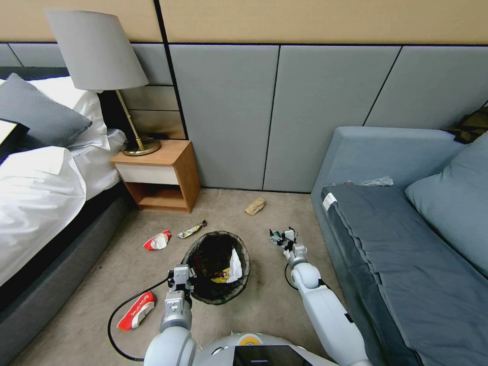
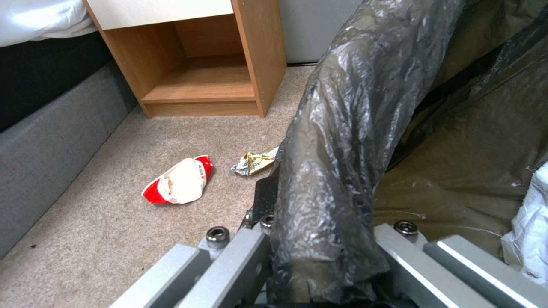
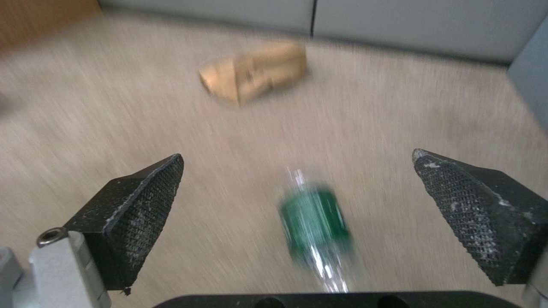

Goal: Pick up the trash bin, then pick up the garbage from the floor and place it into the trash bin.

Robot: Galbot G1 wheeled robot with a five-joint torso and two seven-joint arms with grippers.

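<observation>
The right gripper holds its two black, cross-hatched wedge-shaped fingers wide apart with nothing between them touching either pad. Low between them lies the small green bottle, a clear plastic body with a green label, on the floor, a short-pile beige carpet. Beyond it, at about 11 o'clock from the bottle in the right wrist view, sits a crumpled brown paper wad, blocky and creased, near the grey padded wall.

In the head view the right gripper hangs just right of the trash bin, at its 2 o'clock, close to the blue-grey fabric sofa.

The left gripper is clamped on the bin's near-left rim: its grey metal fingers stand on either side of the wrinkled, glossy black bag folded over that rim. In the head view the left gripper meets the round bin at its 8 o'clock. Inside the bin lie a white crumpled tissue and a yellow scrap.

On the carpet, a red-and-white snack wrapper lies at 10 o'clock from the bin, and a slim foil wrapper with a twisted silvery end at 11 o'clock, just beside the rim. Another red-and-white wrapper lies at 8 o'clock, beside the left arm. A boxy wooden nightstand stands farther off at 11 o'clock.
</observation>
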